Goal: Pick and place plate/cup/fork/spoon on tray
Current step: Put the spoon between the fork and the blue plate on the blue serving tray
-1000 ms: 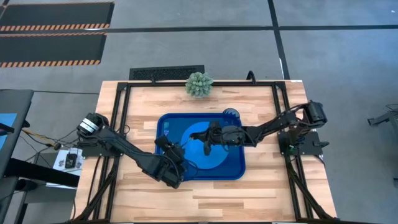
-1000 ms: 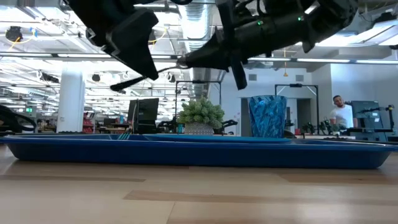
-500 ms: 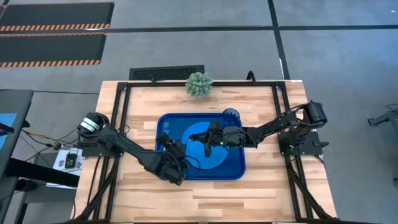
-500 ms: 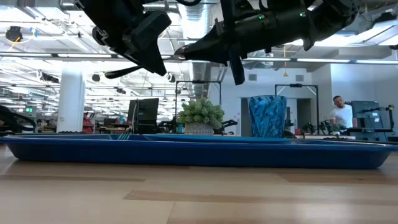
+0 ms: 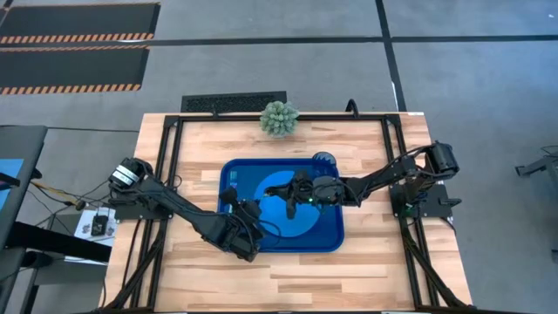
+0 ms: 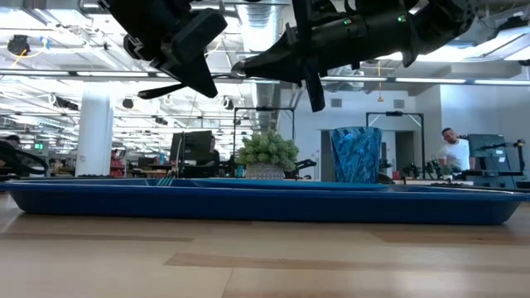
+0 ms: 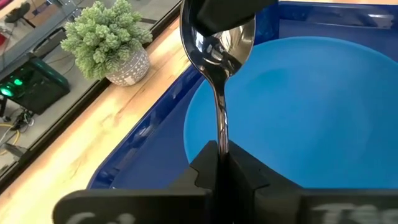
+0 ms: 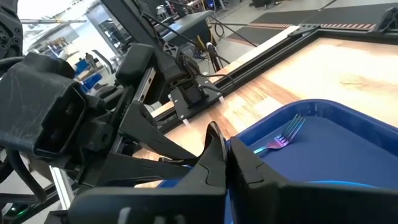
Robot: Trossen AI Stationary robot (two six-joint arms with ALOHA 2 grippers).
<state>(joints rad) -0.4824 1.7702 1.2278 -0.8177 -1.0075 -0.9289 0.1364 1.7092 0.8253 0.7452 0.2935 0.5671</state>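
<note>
the spoon (image 7: pixel 219 43) is up in the air over the tray (image 5: pixel 234 179), a slim dark-metal piece with a mirror-bright round bowl, its thin handle pinched by the left tool (image 5: pixel 253 213) above the tray's left half, while the right tool (image 5: pixel 295 189) seems clenched on the bowl end from the other side; so the step in hand looks like a hand-over or a shared carry of the last utensil. the plate (image 5: pixel 301 218), a smooth flat bright-blue disc, lies in the tray's middle, the fork (image 8: pixel 285 136) with its rainbow-coloured tines rests near the tray's left edge, and the ribbed translucent cup (image 6: pixel 357 154) stands at the far right corner. next, i judge, one tool must let go and the other lower the spoon gently onto the glossy tray floor, clear of the plate.
</note>
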